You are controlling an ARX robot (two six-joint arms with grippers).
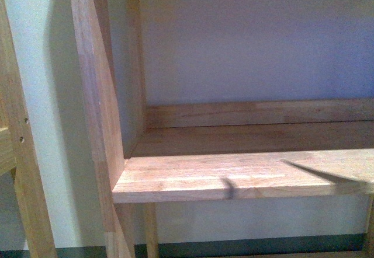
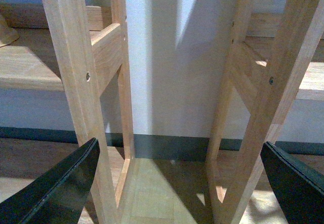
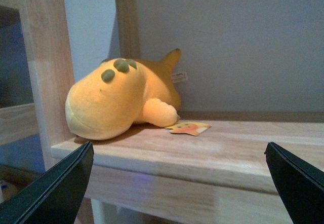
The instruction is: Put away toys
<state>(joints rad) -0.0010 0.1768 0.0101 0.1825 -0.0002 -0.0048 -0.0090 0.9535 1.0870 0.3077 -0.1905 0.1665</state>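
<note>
The orange-yellow plush toy (image 3: 119,100) lies on a wooden shelf (image 3: 212,150), against the upright post, its paper tag (image 3: 188,128) flat on the board beside it. The right gripper (image 3: 179,183) and the left gripper (image 2: 177,183) both have their jaws wide apart, holding nothing.

The plush animal (image 3: 121,100) lies on a wooden shelf (image 3: 228,148), pressed against the upright post (image 3: 48,67) at its nine o'clock. Its paper tag (image 3: 188,128) rests flat on the board at its four o'clock, the wall (image 3: 238,41) behind.
</note>
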